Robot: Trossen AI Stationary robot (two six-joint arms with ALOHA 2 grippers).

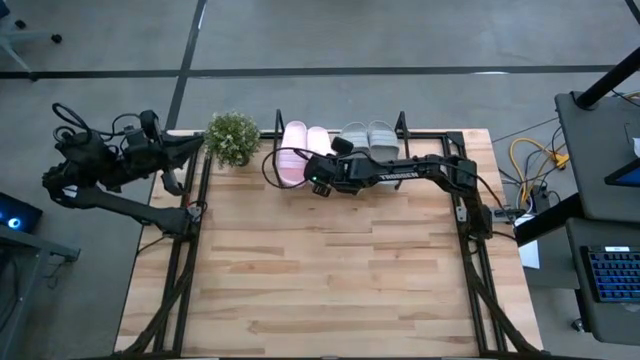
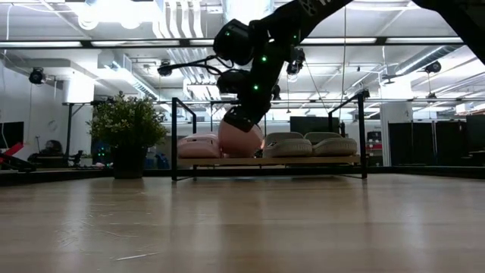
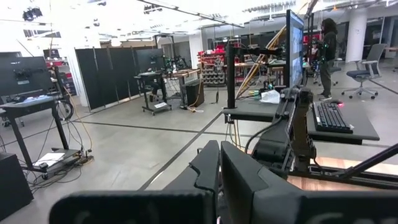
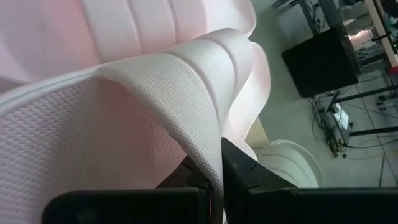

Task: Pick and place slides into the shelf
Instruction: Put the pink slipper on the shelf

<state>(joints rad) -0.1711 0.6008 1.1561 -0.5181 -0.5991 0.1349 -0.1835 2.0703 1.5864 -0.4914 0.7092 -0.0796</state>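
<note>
Two pale pink slides (image 1: 293, 160) and two grey slides (image 1: 368, 135) sit in the black wire shelf (image 1: 402, 122) at the table's far edge. In the low view one pink slide (image 2: 198, 145) and both grey slides (image 2: 311, 145) lie flat on the shelf's wooden base (image 2: 333, 160). My right gripper (image 1: 318, 168) reaches in from the table's right and is shut on the second pink slide (image 2: 241, 141), which stands tilted beside the grey ones. My left gripper (image 3: 219, 180) is shut on nothing, folded back past the table's far left corner (image 1: 150, 135). My right gripper (image 4: 216, 186) pinches the pink slide's wide ribbed strap at its edge (image 4: 211, 146) between the two fingers (image 4: 245, 174), one on the strap's textured inner side and one on its outer side. The slide (image 2: 241, 141) is tipped up, its lower end on the shelf base.
A small green potted plant (image 1: 232, 137) stands just left of the shelf. The table's wooden top (image 1: 330, 270) stretches toward the near edge. Black frame rails run along the table's left (image 1: 185, 260) and right (image 1: 478, 260) sides.
</note>
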